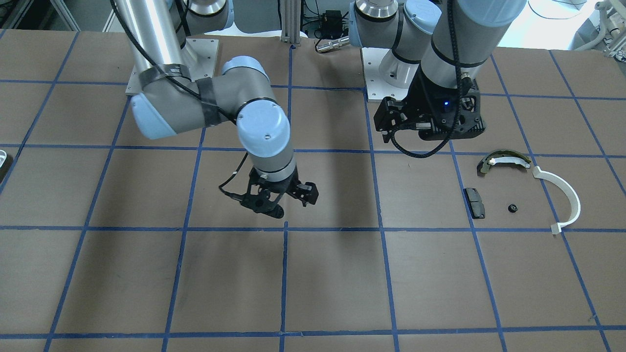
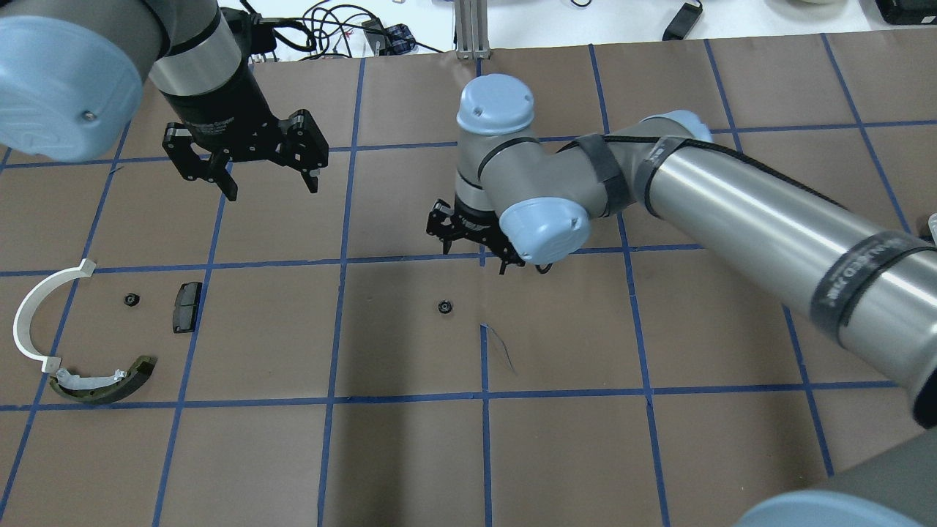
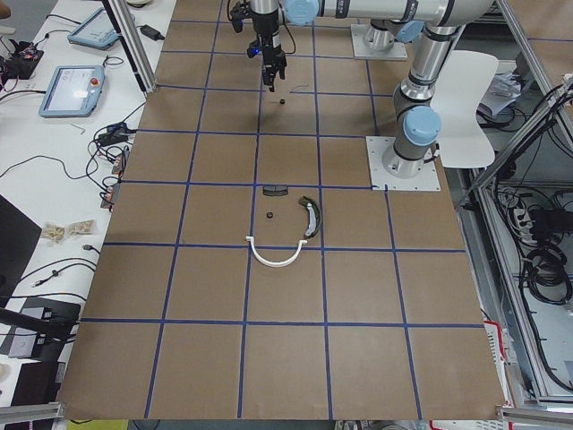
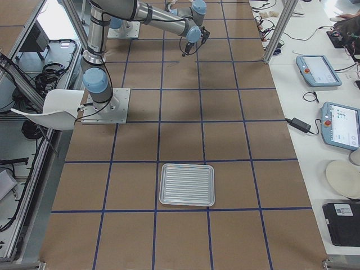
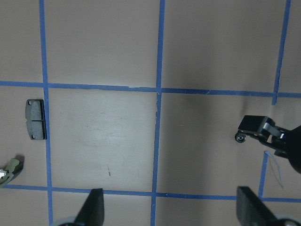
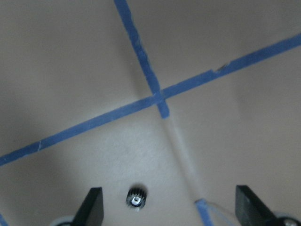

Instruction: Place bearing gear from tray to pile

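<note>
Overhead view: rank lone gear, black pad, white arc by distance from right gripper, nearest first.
1. Lone gear, mid-table, close by the right gripper.
2. Black pad, far to the view's left.
3. White arc, at the view's left edge.

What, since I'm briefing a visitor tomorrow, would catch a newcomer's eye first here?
The right arm stretches to mid-table, the open right pincer hovering over a small black gear. On the robot's left lies the pile: white arc, olive shoe, black pad.

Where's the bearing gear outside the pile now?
In the overhead view the bearing gear lies mid-table, just below the right gripper, far right of the pile.
</note>
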`<action>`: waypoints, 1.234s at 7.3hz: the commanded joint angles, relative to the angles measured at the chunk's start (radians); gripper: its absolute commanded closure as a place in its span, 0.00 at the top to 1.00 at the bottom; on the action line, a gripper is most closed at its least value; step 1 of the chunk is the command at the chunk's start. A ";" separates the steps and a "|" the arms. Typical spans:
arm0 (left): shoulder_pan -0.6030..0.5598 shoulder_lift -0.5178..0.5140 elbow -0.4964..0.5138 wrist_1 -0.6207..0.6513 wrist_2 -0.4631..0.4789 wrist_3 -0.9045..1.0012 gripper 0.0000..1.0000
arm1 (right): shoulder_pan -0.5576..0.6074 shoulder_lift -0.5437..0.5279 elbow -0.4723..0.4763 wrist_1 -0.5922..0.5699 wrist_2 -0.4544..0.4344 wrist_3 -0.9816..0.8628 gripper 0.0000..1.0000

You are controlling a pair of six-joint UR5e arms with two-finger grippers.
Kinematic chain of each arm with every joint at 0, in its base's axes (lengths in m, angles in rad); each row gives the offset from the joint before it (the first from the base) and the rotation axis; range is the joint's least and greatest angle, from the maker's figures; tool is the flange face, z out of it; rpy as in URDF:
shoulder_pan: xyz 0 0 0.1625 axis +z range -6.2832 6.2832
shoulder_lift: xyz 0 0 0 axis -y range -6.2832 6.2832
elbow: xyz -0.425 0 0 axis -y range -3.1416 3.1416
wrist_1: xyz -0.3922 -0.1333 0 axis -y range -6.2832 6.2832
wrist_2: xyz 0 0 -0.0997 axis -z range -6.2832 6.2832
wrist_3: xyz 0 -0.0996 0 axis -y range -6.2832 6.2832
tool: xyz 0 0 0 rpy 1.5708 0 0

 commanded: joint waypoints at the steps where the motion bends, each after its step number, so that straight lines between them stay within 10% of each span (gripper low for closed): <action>1: -0.116 -0.015 -0.122 0.117 0.006 -0.145 1.00 | -0.208 -0.109 0.002 0.073 -0.012 -0.177 1.00; 4: -0.181 -0.131 -0.316 0.502 -0.005 -0.268 1.00 | -0.418 -0.244 0.008 0.228 -0.015 -0.530 1.00; 9: -0.270 -0.337 -0.342 0.681 -0.026 -0.335 1.00 | -0.416 -0.435 0.006 0.415 -0.021 -0.614 1.00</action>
